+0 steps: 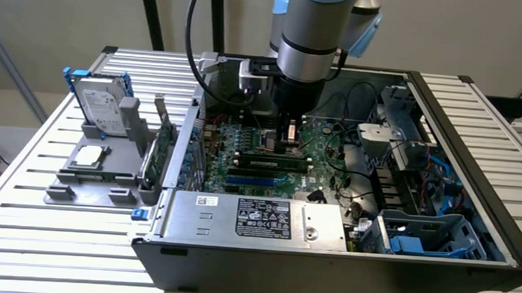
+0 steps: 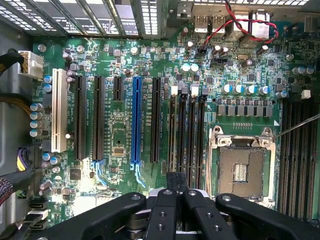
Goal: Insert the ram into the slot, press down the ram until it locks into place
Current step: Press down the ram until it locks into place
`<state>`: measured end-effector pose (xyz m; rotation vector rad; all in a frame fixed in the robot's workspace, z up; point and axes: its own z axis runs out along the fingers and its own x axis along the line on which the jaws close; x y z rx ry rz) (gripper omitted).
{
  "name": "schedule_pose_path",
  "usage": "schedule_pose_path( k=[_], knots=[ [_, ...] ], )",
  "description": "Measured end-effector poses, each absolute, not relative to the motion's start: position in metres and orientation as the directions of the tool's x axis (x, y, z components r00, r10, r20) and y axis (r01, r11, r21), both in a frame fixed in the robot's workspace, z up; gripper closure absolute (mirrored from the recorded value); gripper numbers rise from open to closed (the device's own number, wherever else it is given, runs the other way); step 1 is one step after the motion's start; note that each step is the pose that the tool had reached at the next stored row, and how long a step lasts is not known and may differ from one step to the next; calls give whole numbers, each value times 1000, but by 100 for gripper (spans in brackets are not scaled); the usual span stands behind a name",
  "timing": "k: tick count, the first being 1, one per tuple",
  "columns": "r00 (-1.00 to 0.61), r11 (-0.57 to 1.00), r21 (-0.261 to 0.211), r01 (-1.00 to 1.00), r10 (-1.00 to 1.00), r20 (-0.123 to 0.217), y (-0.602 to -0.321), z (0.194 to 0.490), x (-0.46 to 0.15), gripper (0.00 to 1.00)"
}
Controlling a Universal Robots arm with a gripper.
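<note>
Tool (image 2: 175,200) fingers closed together, seemingly empty, ram (image 1: 269,164) seated in slot (image 2: 172,137), clips unclear.

Slatted table (image 1: 33,197) w/ PC case (image 1: 326,266), grey tray (image 1: 91,173)

You see the ram (image 1: 273,162), a thin green stick, lying level in the slot (image 2: 182,130) at frame centre, among parallel black sockets.

Hard drive (image 1: 104,106), power supply (image 1: 254,216)
</note>
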<state>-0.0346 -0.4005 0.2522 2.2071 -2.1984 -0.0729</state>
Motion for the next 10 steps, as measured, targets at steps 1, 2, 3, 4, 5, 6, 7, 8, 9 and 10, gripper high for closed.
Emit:
schedule_pose_path(
  k=[1,2,3,4,5,6,7,8,9,10],
  knots=[
    [4,-4,51,-999,-1000,-15,-400,252,-35,89],
    [4,-4,51,-999,-1000,-15,-400,252,-35,89],
    [4,-4,51,-999,-1000,-15,-401,252,-35,89],
    [4,-4,51,-999,-1000,-15,-400,252,-35,89],
    [4,-4,51,-999,-1000,-15,-400,251,-35,89],
    [4,-4,51,-999,-1000,-15,-400,250,-35,89],
    [4,-4,51,-999,-1000,-15,-400,248,-35,89],
    [4,-4,50,-999,-1000,-15,-400,247,-35,89],
    [4,-4,49,-999,-1000,-15,-400,245,-35,89],
    [4,-4,48,-999,-1000,-15,-400,243,-36,89]
  ],
)
